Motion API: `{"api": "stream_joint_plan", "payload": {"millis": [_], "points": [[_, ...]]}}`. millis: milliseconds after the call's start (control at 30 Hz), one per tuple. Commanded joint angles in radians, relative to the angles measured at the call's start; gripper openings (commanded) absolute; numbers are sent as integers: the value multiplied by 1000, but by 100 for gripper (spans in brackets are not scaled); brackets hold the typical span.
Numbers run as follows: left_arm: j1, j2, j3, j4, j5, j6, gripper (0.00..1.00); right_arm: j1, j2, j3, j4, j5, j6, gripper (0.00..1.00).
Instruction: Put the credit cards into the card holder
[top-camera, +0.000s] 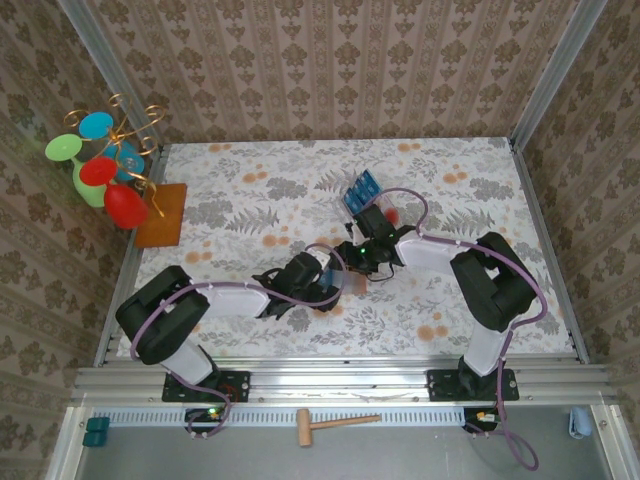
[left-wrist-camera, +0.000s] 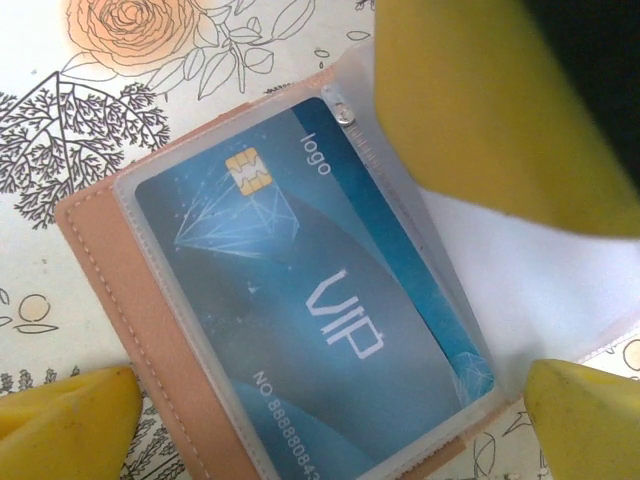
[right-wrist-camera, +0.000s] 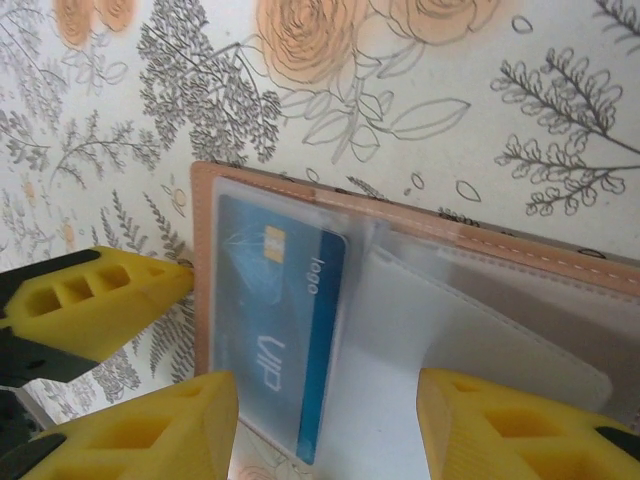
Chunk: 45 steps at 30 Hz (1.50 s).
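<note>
- Left claw: jaws spread wide, straddling the open card holder.
- 1 blue credit card sits tucked inside the holder, between those 2 fingers.
- Right claw: jaws about half apart, tips over the holder's inner side.
- More credit cards stand just beyond the right claw.

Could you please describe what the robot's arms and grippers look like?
Both the left arm and right arm have white tubular links between bulky black joint housings, with a purple cable running along each. The fingers are bright yellow plastic blocks moulded with rectangular hollows.
</note>
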<state>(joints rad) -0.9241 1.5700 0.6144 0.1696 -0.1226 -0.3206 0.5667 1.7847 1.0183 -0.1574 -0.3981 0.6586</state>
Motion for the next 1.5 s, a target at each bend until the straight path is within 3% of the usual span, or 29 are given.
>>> {"api": "stream_joint_plan", "payload": {"millis": [0,700,1467], "points": [[9,12,-22,13,6,-21,100,-14,-53,31,-49,-10,-5,51],[22,17,-45,43,21,-28,100,-49,-116,-133,10,21,17,52],[25,0,-48,43,28,-25,100,-44,-41,-76,29,-53,11,52]]}}
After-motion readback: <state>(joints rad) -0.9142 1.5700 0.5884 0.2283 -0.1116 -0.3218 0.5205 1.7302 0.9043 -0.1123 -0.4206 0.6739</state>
